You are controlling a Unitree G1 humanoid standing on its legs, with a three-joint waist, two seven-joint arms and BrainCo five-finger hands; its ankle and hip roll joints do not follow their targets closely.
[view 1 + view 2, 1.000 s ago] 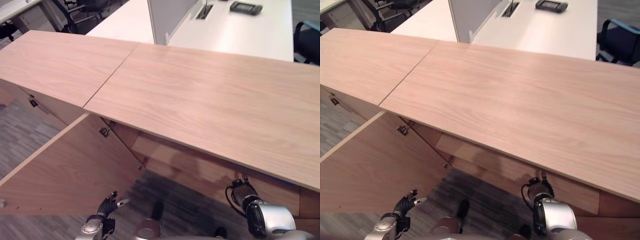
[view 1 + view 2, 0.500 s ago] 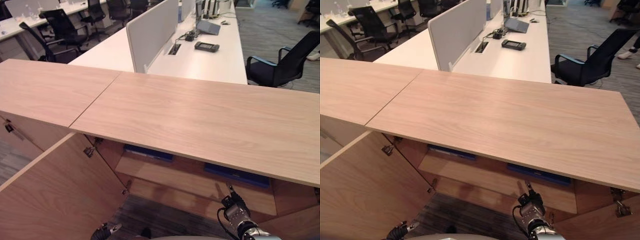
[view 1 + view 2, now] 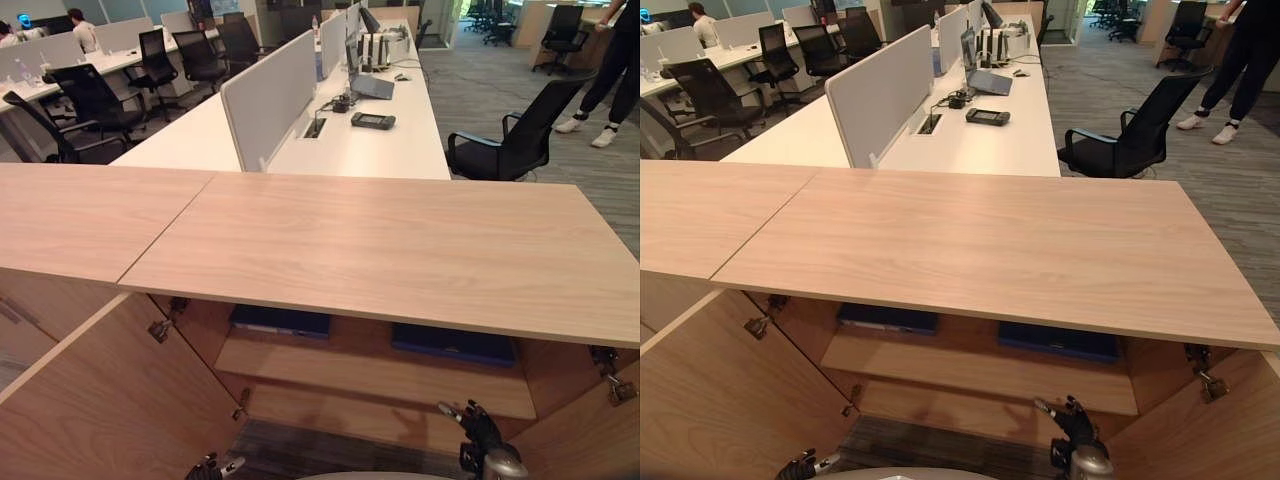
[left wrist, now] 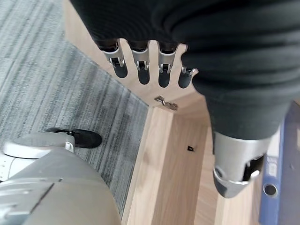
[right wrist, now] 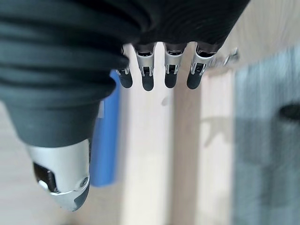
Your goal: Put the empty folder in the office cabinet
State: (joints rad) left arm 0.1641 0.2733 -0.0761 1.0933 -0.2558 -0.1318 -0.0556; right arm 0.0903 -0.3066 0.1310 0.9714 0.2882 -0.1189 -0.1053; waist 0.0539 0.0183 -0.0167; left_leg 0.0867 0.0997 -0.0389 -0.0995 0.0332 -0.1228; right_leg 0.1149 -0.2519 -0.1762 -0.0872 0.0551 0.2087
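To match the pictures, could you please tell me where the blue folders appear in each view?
Left eye view: left folder and right folder lie flat on the shelf, below centre.
Right eye view: the same pair on the shelf, below centre.
Left wrist view: one folder beside the thumb; which, I cannot tell.
Right wrist view: one folder past the thumb.
Shared landmark: the cabinet and its pale wood.

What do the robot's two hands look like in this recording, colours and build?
Both match: the left hand and right hand each have silver fingers in a row, ending in dark tips, with a stubbier silver thumb set apart. A dark ribbed cover wraps the back of each hand and the wrist.
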